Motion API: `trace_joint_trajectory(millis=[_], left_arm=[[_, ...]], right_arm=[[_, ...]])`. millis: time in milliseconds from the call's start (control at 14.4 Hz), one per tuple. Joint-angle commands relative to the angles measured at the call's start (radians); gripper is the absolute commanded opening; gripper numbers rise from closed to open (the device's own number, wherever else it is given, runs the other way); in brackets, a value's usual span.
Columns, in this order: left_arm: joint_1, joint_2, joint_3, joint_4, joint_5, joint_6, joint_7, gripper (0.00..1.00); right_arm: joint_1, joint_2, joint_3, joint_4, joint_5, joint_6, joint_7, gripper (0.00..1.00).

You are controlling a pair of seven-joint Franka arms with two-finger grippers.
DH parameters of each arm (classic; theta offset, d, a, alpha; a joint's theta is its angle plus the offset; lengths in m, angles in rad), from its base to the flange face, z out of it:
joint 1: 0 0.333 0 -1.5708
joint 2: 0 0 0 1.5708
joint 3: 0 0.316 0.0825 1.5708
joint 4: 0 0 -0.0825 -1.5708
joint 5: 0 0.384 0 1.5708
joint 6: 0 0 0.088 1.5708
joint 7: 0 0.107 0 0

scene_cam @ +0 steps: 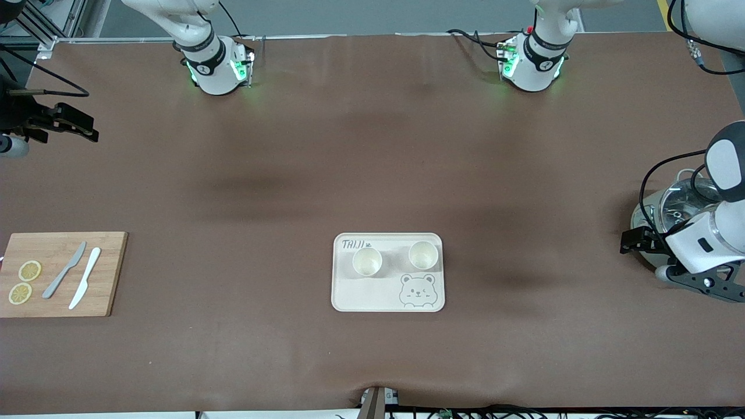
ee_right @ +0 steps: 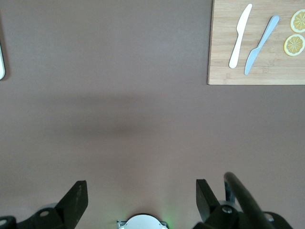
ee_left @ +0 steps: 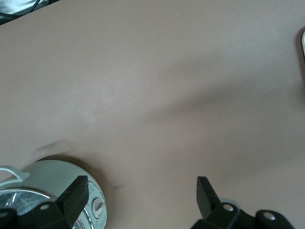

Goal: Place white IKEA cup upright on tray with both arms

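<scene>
Two small white cups stand upright, mouths open, on the cream bear-face tray mid-bench. Left hand hangs released over a glass-lidded appliance, right hand released over bare bench.

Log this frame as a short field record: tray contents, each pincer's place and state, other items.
tray: cream tray, mid-table, toward the front camera
cups: two white cups upright on the tray, side by side, apart
left pincer: open, holding nothing, over a glass-lidded appliance at the left arm's end
right pincer: open, holding nothing, at the right arm's end
cutting board: two knives, two lemon slices
</scene>
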Motion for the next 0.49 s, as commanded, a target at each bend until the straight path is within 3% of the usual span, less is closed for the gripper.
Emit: trace_joint_trajectory(millis=[0, 417], left_arm=[[-0.002, -0.025, 0.001, -0.016, -0.023, -0.01, -0.005, 1.0], [-0.004, -0.025, -0.001, -0.016, -0.022, -0.01, -0.045, 1.0]], right_arm=[[-0.009, -0.029, 0.007, -0.032, -0.004, 0.012, -0.009, 1.0], [-0.009, -0.031, 0.007, -0.043, -0.002, 0.018, -0.008, 1.0]])
